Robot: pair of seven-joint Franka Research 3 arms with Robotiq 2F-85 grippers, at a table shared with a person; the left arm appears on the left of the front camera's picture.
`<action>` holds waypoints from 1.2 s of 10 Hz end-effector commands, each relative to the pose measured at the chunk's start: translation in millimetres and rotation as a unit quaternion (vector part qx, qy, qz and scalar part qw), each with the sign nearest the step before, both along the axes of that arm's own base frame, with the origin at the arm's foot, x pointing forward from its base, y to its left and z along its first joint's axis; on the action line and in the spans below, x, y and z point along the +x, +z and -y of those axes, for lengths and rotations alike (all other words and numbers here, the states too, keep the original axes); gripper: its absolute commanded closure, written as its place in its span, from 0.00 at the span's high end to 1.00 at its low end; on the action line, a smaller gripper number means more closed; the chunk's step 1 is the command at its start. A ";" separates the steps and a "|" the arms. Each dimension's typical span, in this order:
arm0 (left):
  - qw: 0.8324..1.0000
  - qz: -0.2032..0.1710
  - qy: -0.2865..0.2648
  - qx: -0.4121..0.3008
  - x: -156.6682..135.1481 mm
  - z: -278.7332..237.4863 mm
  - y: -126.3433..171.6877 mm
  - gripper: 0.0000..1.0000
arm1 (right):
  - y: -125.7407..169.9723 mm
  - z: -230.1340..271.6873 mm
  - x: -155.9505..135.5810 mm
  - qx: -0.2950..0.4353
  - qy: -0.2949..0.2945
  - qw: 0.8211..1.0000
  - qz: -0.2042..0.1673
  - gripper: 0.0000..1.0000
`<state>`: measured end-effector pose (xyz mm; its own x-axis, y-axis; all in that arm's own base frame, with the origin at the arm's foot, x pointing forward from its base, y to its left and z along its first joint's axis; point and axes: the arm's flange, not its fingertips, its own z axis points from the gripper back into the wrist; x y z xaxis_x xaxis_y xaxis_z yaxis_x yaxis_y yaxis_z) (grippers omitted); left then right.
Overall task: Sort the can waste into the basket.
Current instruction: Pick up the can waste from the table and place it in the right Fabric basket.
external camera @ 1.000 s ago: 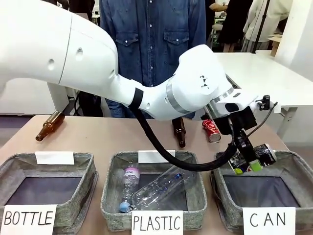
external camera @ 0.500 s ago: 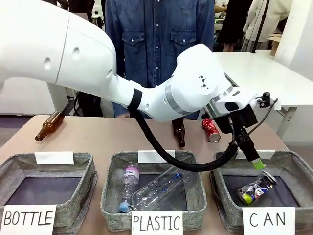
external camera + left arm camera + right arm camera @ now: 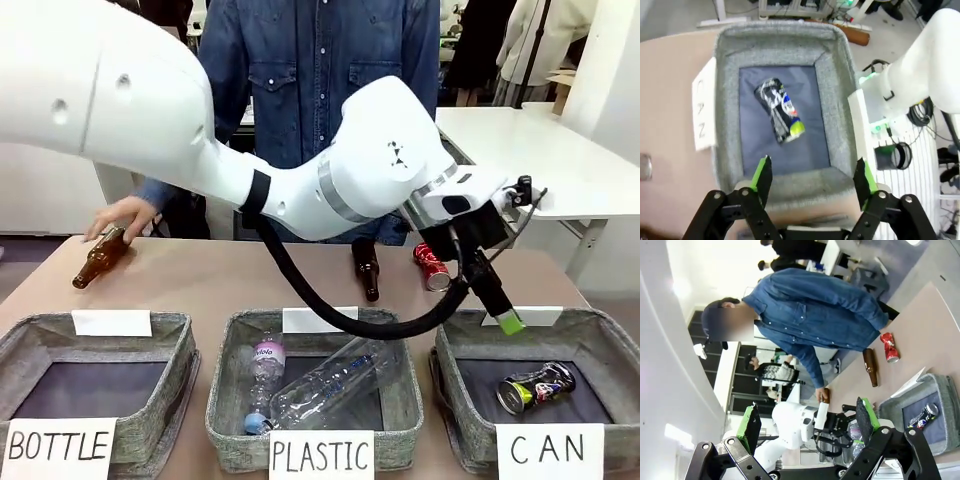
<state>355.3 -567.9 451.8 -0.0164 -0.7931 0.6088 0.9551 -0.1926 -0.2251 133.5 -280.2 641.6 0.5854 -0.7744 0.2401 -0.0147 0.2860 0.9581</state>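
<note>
Grey basket (image 3: 448, 395) contains the dark can (image 3: 537, 387), lying on its side. Left gripper (image 3: 812, 175) hangs above it, jaws apart, empty. Right gripper (image 3: 807, 422) jaws also stand apart.

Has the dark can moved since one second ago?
Yes. The can went down from the left gripper, at rim level of the basket, onto the basket floor behind the CAN sign.

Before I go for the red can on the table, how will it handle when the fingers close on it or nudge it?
The red can lies on its side, so a nudge would probably roll it, unevenly given its dents. Being small and already crumpled, it is likely light and may crush further under a firm squeeze.
</note>
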 end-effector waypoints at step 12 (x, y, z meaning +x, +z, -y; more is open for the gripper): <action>0.631 -0.394 0.603 -0.287 -64.4 -586.8 127.7 0.84 | -29.8 -277.2 124.2 0.072 0.208 0.976 0.002 1.00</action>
